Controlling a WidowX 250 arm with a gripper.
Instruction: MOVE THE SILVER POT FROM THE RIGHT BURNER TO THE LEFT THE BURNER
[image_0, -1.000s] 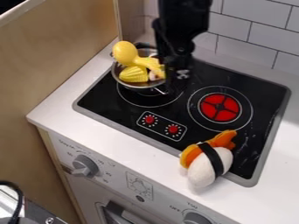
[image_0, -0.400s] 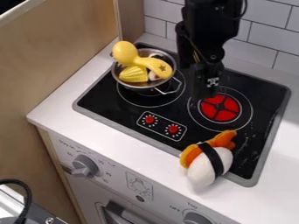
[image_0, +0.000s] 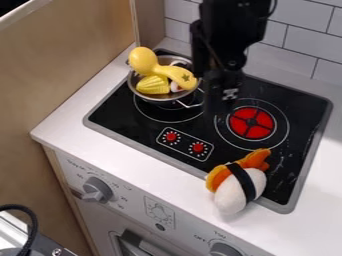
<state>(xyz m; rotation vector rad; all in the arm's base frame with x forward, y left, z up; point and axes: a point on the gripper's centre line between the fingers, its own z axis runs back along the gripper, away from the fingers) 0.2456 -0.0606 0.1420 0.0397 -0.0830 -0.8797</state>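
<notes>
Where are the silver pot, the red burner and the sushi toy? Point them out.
Silver pot (image_0: 160, 98): camera view, near rim.
Red burner (image_0: 251, 123): camera view, its center.
Sushi toy (image_0: 231, 194): camera view, white body.

Pot (image_0: 159, 98) is noted at left rear on stove (image_0: 123, 120), corn (image_0: 153, 85) contained, spoon (image_0: 143, 61) laid atop; sushi (image_0: 230, 196) is found across stove's right front edge.

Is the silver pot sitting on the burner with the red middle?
No, the pot is at the other burner.

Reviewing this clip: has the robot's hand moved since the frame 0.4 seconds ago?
Yes. The hand has shifted toward the picture's left, away from the red burner and closer to the silver pot.
</notes>
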